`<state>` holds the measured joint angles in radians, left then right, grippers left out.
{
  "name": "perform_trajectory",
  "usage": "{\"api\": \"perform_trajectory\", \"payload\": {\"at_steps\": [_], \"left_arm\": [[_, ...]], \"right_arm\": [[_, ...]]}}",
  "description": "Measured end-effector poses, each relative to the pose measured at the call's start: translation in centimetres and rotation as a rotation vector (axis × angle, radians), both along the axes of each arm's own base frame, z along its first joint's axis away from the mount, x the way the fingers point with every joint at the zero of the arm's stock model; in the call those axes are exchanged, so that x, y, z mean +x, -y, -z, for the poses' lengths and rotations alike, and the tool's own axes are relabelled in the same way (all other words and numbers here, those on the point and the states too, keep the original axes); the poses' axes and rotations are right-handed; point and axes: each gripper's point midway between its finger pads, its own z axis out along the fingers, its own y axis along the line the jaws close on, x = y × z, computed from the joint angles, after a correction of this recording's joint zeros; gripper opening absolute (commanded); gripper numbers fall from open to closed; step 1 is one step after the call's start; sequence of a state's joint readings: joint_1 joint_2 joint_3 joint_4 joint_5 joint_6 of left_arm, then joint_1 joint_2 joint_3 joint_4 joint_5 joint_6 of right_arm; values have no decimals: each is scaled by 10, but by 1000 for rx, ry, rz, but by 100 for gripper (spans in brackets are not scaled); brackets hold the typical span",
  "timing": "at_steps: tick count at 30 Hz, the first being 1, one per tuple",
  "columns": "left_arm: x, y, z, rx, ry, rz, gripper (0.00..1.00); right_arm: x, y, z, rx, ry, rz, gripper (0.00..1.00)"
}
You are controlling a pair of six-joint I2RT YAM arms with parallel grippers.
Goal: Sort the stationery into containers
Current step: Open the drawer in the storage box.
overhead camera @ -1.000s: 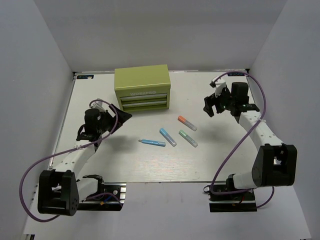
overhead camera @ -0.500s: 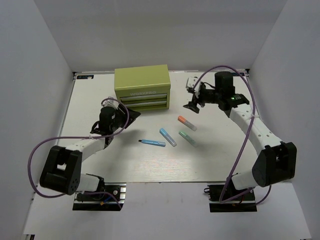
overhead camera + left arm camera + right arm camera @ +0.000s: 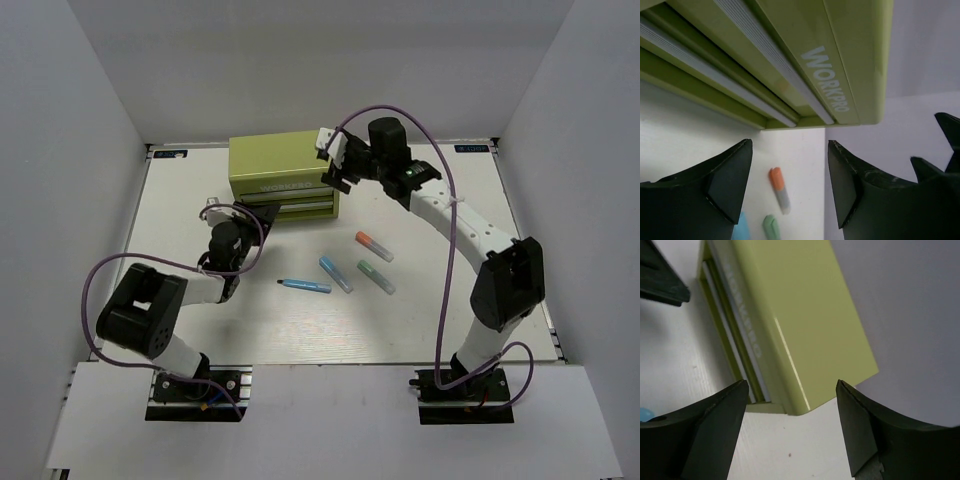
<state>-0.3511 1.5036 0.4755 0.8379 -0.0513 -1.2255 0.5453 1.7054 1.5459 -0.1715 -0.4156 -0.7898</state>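
The olive-green tool chest (image 3: 283, 170) stands at the back, both front drawers shut. Four pens lie in front of it: orange-capped (image 3: 373, 245), light blue (image 3: 335, 273), green (image 3: 376, 276) and thin bright-blue (image 3: 303, 286). My left gripper (image 3: 265, 211) is open and empty, low at the drawer fronts. Its view shows the chest (image 3: 790, 65) close above the gripper (image 3: 790, 180), with the orange-capped pen (image 3: 779, 190) beyond. My right gripper (image 3: 336, 168) is open and empty at the chest's right end. Its view shows the chest's corner (image 3: 790, 315) between the fingers (image 3: 792, 425).
White walls enclose the table on three sides. The chest sits near the back wall. My two grippers are at the chest's front left and right end; the left finger (image 3: 660, 275) shows in the right wrist view.
Both arms have closed in on the chest. The right gripper swung left from the table's right side to the chest's right end. The left gripper moved up and right to the drawer fronts.
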Motion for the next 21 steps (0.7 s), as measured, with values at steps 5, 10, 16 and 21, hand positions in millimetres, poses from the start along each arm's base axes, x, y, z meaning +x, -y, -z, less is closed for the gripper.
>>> {"api": "perform_trajectory", "payload": {"at_steps": [5,10,16,21], "left_arm": [[8,3,6,-75,23,-52,69],[14,7,7,-120,51,-87,69],[24,6,1,-164,91,-128,69],[34,9,-3,-194,114,-148,67]], "right_arm": [[28,-10,-2,3,16,71,76],[34,-15,5,-15,20,80,76],[32,-20,7,-39,36,37,74],[23,-25,9,-51,38,-29,67]]}}
